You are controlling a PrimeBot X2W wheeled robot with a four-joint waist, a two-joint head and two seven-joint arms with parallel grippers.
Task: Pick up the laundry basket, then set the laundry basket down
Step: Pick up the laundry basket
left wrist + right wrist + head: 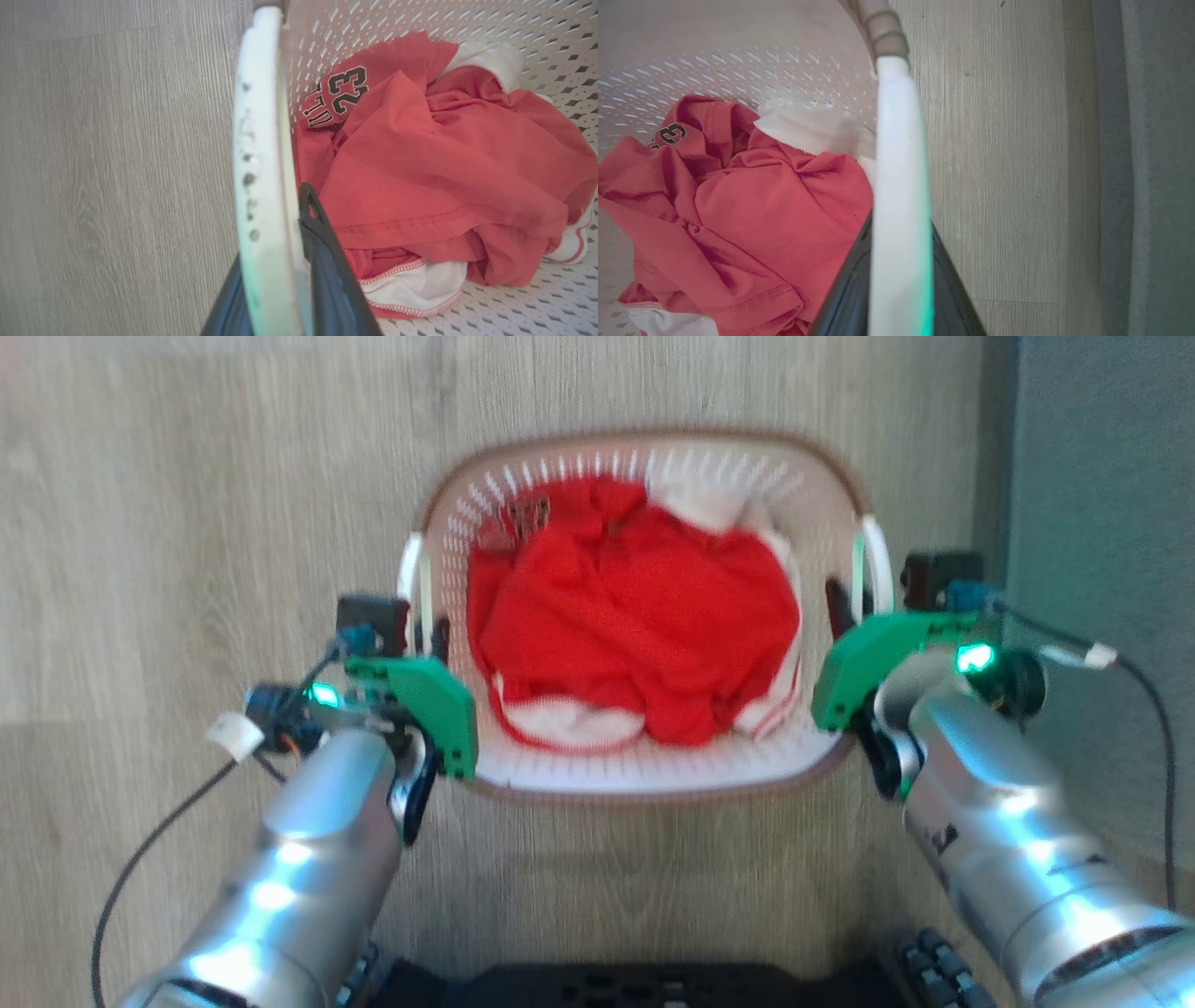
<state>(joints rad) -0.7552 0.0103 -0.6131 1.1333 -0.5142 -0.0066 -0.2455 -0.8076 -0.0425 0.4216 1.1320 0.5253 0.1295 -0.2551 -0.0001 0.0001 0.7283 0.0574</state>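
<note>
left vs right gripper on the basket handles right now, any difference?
The left gripper takes the laundry basket by its left handle, the right gripper by the right handle. In the head view the left sits lower in the picture than the right. Bare wood floor lies beside the left; a grey strip runs past the right. Shared: each straddles its white handle, one finger inside, one outside.

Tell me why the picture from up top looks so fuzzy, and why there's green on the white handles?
Head view: everything is smeared soft, the white perforated plastic laundry basket and the crumpled red and white jersey lack crisp edges. Left wrist view: the jersey's printed 23 reads sharp, while the close white handle is blurry. Right wrist view: a green glow tints the other handle.
</note>
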